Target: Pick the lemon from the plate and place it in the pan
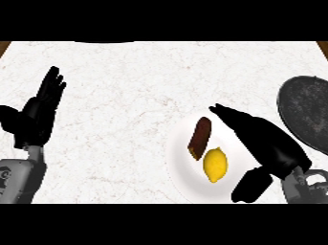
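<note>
From the head view, the white marbled tabletop [124, 95] filled nearly the whole scene, with strips of brown wood showing at its far corners, at about ten and two o'clock.

A white plate [184, 162] sat toward five o'clock from the middle of the tabletop. On it lay the lemon [215, 164], yellow and standing long-ways, in the nearer half of the plate. Just beside it, at its eleven o'clock, lay a dark brown, elongated piece of food [200, 138], tilted so that its far end pointed toward one o'clock; whether the two touched I could not tell.

The pan [314, 115], dark grey and round, lay at three o'clock, cut off by the view's edge and well clear of the plate's rim.

The right hand [261, 139] came in from five o'clock and reached over the plate's right edge, its fingers straight and pressed together, pointing toward eleven o'clock past the lemon. The thumb [251, 186] hung apart below, toward six o'clock. The hand held nothing; the lemon lay just to its left, on the plate.

The left hand [36, 115] stood at nine o'clock, fingers straight and pointing up toward twelve, thumb spread out to the side, resting with nothing in it.
</note>
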{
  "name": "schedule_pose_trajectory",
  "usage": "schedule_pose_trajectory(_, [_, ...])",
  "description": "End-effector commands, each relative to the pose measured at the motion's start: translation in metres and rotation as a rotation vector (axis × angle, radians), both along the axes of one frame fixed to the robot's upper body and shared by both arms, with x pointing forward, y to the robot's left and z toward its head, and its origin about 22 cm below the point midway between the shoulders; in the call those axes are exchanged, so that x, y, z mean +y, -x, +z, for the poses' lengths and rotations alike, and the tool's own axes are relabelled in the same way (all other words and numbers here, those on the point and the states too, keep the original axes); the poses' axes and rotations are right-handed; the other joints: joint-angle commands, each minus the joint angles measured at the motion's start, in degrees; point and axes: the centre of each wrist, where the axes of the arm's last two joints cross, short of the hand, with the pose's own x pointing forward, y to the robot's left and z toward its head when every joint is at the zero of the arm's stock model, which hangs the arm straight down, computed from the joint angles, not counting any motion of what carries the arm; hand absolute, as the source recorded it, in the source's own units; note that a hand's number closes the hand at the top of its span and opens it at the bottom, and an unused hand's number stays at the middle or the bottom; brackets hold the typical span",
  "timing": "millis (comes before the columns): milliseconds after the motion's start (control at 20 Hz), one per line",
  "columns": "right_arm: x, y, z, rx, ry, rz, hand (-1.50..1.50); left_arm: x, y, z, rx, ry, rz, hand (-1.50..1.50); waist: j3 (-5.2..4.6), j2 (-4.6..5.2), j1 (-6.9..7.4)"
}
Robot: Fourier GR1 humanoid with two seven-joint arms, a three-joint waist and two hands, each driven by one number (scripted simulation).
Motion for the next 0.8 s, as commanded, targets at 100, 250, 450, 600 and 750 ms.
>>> schedule_pose_trajectory(100, [0.011,0.000,-0.021,0.029,0.043,0.010,-1.50,0.002,0.007,0.003,-0.015,-0.008,0.011,0.00,0.01,-0.03,0.07])
schedule_pose_trajectory(250, [0.010,-0.004,-0.040,0.041,0.080,0.026,-1.50,0.006,0.012,-0.003,-0.001,-0.004,-0.003,0.00,0.01,-0.01,0.13])
schedule_pose_trajectory(450, [0.009,-0.004,-0.039,0.051,0.223,0.023,-1.50,-0.010,0.002,0.004,-0.010,0.009,0.006,0.00,0.01,0.00,-0.01])
schedule_pose_trajectory(600, [0.034,0.006,-0.027,0.072,0.263,0.023,-1.50,-0.007,0.016,-0.013,-0.011,0.003,-0.003,0.00,-0.02,-0.09,0.02])
schedule_pose_trajectory(750, [0.021,-0.004,-0.028,0.079,0.285,0.032,-1.50,-0.005,-0.009,0.024,-0.009,0.016,-0.006,0.00,0.01,-0.06,-0.08])
